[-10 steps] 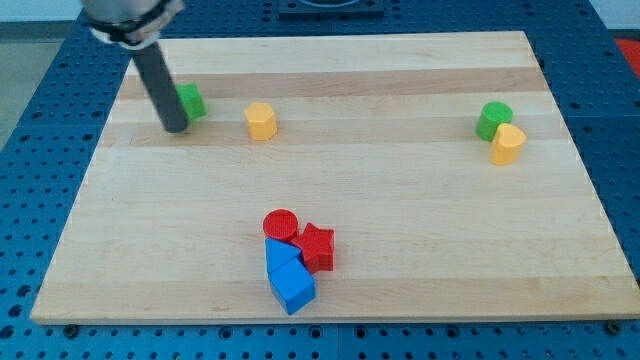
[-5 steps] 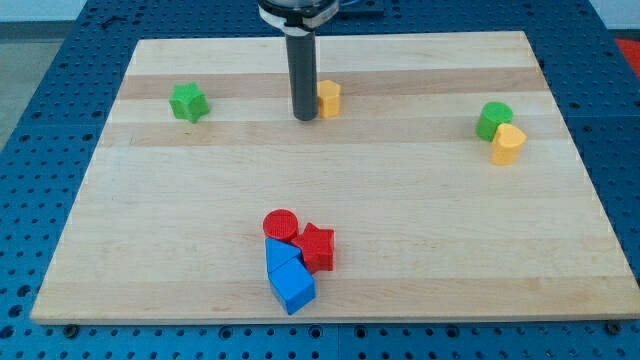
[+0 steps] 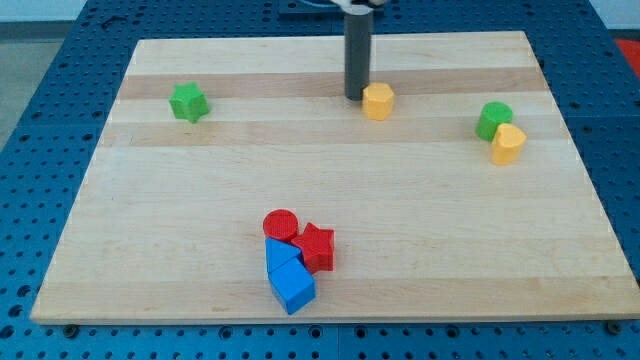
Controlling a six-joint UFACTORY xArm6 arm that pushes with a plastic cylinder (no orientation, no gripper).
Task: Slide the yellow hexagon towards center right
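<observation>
Change since the earlier frames: the small yellow hexagon block (image 3: 377, 101) sits further toward the view's right along the upper band of the worktop, and my tip (image 3: 355, 96) has travelled with it. All other blocks lie where they were.

Near edge, view's bottom centre:
- Two blue blocks (image 3: 289, 277), angular, exact shapes hard to tell, pressed together.
- Red star block (image 3: 317, 245), touching the blue pair on its right.
- Red round block (image 3: 281, 224), touching the top of the cluster.

Middle band: bare.

Far band, view's left to right:
- Green star block (image 3: 187, 102), alone, well apart from the rest.
- Yellow hexagon, top centre, slightly right of the middle line; my tip stands just beside it on its left, touching or nearly so.
- Green round block (image 3: 493, 120) and a second yellow block (image 3: 508, 144), touching each other, near the right edge.

Hand: none fitted; the arm ends in a plain dark rod, so nothing opens, closes or holds.

Handling, by judgement: the hexagon looks light, rigid and not fragile; it should slide readily. Contact belongs on its upper-left face, pushing right and somewhat toward the view's bottom. An off-centre push may spin it away; the green and yellow pair crowds the target area.

Surface and room: pale wooden worktop (image 3: 450, 260), smooth, flat; blue perforated bench (image 3: 40, 120) surrounds it.
</observation>
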